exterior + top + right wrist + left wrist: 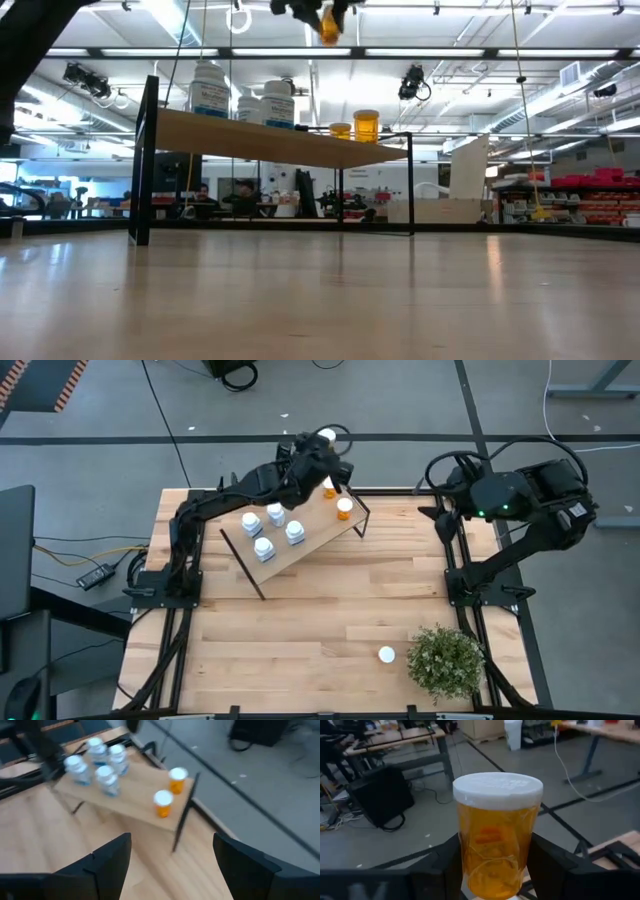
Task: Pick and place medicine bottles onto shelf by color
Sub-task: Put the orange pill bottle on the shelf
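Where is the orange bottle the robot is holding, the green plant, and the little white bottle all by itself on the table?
held orange bottle (496,850), left wrist view, on its orange body
potted plant (446,662), high view, on its leaves
lone white bottle (386,654), high view, on its cap

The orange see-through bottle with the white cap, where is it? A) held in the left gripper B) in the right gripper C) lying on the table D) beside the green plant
A: the orange see-through bottle sits between the left gripper's dark fingers.

Two dark jointed arms, flat black fingers.
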